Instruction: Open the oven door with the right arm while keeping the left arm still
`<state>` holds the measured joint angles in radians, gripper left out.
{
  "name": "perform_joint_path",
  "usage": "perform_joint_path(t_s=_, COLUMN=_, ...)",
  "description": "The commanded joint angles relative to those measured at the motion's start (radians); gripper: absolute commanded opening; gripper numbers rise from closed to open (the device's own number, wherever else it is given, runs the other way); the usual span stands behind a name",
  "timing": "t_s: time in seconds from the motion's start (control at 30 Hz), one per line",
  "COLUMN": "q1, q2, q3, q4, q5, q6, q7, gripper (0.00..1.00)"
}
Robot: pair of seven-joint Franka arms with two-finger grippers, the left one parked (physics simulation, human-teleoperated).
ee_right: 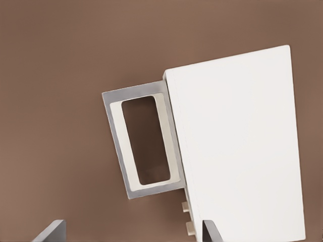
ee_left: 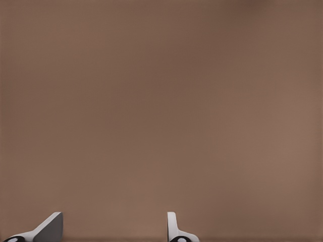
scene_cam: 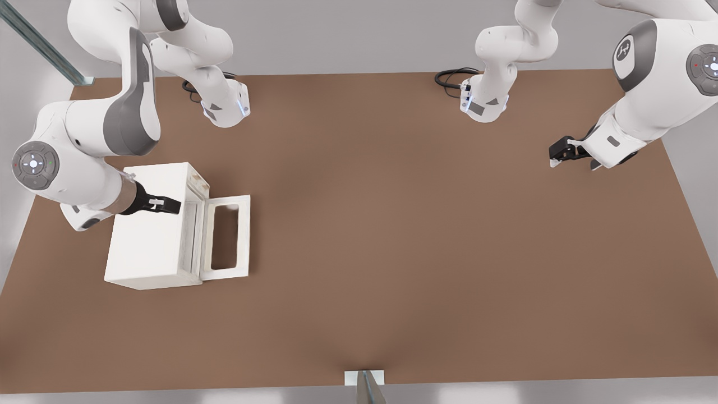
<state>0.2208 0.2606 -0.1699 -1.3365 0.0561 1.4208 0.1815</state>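
The cream-white oven (scene_cam: 148, 241) stands on the brown table at the front view's left. Its oven door (scene_cam: 227, 237) is swung down and lies flat on the table beside the oven, the window hole facing up. The right arm reaches over the oven from the front view's left. The gripper (scene_cam: 175, 206) hovers above the oven's top near the front edge, open and holding nothing. In the right wrist view the oven (ee_right: 237, 146) and the flat oven door (ee_right: 115, 141) lie below the gripper (ee_right: 131, 234), whose fingertips (ee_right: 50, 233) stand wide apart. The door's handle is hidden.
The left arm's gripper (scene_cam: 566, 151) hangs over the table at the front view's right. Both arm bases (scene_cam: 227, 106) stand at the far edge, with black cables (scene_cam: 451, 76) beside both. A metal post (scene_cam: 364, 386) sits at the near edge.
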Motion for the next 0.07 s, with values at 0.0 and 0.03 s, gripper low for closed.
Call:
perform_joint_path(t_s=0.0, q1=0.0, q2=0.0, q3=0.0, q4=0.0, q5=-0.004, q6=0.003, q7=-0.103, gripper=1.0)
perform_joint_path(t_s=0.03, q1=0.0, q2=0.0, q3=0.0, q4=0.0, q5=-0.004, q6=0.003, q7=-0.102, gripper=1.0)
